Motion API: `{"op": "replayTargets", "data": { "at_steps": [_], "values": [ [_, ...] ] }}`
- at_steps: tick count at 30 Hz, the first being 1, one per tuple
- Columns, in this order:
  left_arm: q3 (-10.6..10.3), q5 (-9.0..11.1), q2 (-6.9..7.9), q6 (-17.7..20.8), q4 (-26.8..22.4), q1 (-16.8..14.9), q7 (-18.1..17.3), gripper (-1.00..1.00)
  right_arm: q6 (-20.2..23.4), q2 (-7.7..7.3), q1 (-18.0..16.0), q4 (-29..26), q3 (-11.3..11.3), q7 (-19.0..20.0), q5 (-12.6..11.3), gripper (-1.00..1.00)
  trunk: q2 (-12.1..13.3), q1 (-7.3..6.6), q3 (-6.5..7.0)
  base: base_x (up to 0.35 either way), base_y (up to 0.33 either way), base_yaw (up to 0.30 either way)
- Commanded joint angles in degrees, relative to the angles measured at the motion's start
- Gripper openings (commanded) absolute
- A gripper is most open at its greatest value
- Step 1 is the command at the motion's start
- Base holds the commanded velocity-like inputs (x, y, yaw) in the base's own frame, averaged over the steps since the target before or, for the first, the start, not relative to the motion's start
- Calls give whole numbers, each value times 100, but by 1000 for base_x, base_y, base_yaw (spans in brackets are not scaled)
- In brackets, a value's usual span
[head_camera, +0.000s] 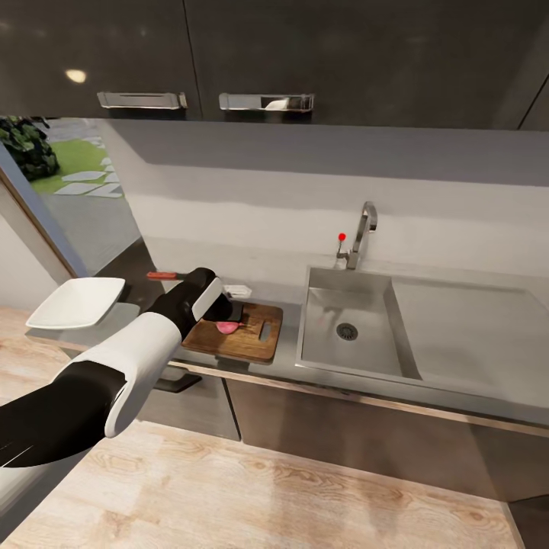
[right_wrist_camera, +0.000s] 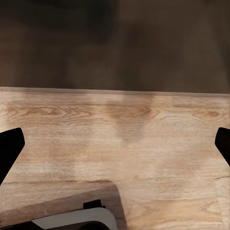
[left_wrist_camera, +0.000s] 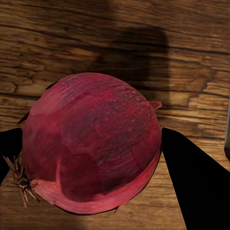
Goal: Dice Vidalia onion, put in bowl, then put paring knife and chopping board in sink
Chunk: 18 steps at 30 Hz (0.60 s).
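The pinkish-red Vidalia onion [left_wrist_camera: 93,143] rests on the dark wood chopping board [head_camera: 252,343], left of the sink [head_camera: 347,358]. My left gripper [head_camera: 223,319] reaches down onto the board and is shut on the onion, one black finger [left_wrist_camera: 191,187] pressing each side. The paring knife [head_camera: 163,275], with its reddish handle, lies on the countertop [head_camera: 290,305] behind my left arm. At the counter's left end sits the white bowl [head_camera: 76,301]. My right gripper [right_wrist_camera: 115,143] hangs open over the pale wooden floor, holding nothing.
A chrome faucet [head_camera: 364,229] with a red knob [head_camera: 341,235] stands behind the basin, and the flat drainboard [head_camera: 473,328] runs to its right. A small white object [head_camera: 238,290] lies behind the board. Dark wall cabinets [head_camera: 305,53] hang overhead. A cabinet handle [head_camera: 177,381] juts out below the counter.
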Motion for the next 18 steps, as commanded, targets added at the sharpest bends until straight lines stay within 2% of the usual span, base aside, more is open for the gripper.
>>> {"op": "replayTargets", "data": {
  "at_steps": [1,18],
  "values": [
    [-39,61,7,16,-5,-5,48,-100,-6,3,-2,-4,-9,-59,62,100,-10,3,-13,0,0,0],
    [-39,61,10,16,-5,-5,48,-100,-6,-4,-2,-4,-7,-55,70,100,-10,3,-45,0,0,0]
  ]
}}
